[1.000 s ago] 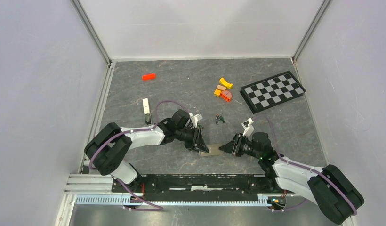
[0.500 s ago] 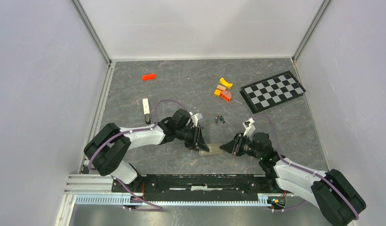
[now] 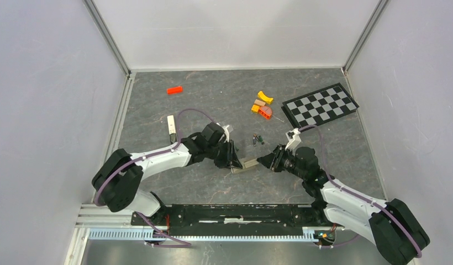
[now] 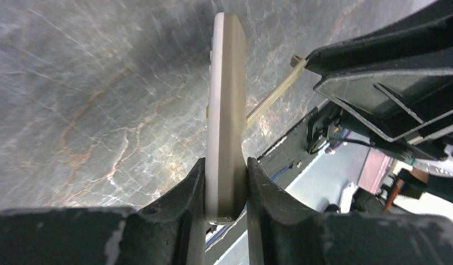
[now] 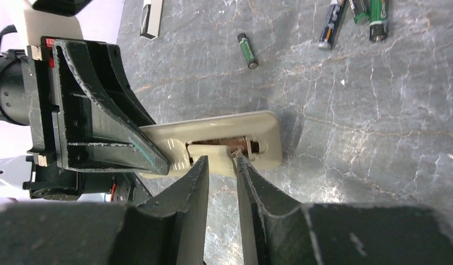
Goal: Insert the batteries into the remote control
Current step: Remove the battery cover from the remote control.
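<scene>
Overhead view looks down on the whole table [image 3: 213, 105] from behind; wrist views sit close, facing each other — all three share the remote control [image 3: 249, 163]

Your overhead view is bright and evenly lit from above: the white walls glow, the grey table [image 3: 213, 105] shows no glare, and the shadows under the arms are soft. In your left wrist view the left gripper [image 4: 224, 171] is dark and blurred up close, while the remote control [image 4: 227, 99] is sharp. In your right wrist view the right gripper [image 5: 221, 163] looks soft, and the far batteries [image 5: 247, 51] are crisp.
</scene>
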{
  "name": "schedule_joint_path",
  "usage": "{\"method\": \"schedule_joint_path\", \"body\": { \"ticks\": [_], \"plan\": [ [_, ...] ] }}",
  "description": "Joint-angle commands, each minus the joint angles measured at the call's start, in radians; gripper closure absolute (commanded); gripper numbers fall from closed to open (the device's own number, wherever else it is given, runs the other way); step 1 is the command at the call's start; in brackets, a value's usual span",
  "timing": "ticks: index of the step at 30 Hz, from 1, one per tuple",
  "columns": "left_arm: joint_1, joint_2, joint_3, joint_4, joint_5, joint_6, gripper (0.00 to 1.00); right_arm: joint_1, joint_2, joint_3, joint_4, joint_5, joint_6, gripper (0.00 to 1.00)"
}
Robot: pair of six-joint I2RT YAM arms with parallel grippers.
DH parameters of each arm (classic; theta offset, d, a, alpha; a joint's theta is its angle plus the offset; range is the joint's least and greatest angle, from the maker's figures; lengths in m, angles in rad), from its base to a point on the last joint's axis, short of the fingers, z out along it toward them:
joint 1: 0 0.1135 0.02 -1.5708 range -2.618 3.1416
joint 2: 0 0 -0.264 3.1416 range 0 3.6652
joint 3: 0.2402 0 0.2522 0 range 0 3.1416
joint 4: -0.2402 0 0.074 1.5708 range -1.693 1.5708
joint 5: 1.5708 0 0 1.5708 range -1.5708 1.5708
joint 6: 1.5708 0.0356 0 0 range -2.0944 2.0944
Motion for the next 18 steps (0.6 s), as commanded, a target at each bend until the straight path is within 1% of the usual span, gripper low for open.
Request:
{"method": "schedule_joint_path", "body": {
  "ticks": [1,4,6,8,10,12,14,18],
  "plan": [
    [0.007,0.003,0.026,-0.283,-0.334,0.09,0.98,0.002,0.011,0.086,-0.102,0.09,-0.073,0.69],
    [0.007,-0.03,0.063,-0.355,-0.427,0.124,0.98,-0.001,0.02,0.125,-0.215,0.151,-0.099,0.65],
    [0.007,-0.051,0.09,-0.404,-0.492,0.15,0.98,-0.007,0.035,0.16,-0.29,0.146,-0.111,0.6],
    [0.007,-0.059,0.116,-0.445,-0.52,0.181,0.98,-0.008,0.053,0.184,-0.322,0.13,-0.137,0.57],
    [0.007,-0.065,0.138,-0.476,-0.53,0.216,0.98,-0.008,0.061,0.193,-0.319,0.105,-0.154,0.54],
    [0.007,-0.081,0.159,-0.48,-0.486,0.269,0.98,-0.008,0.065,0.206,-0.313,0.071,-0.191,0.51],
    [0.007,-0.107,0.179,-0.481,-0.425,0.342,0.98,-0.008,0.065,0.228,-0.316,0.032,-0.254,0.44],
    [0.006,-0.156,0.231,-0.482,-0.241,0.486,0.98,-0.008,0.055,0.299,-0.342,-0.063,-0.44,0.21]
  ]
}}
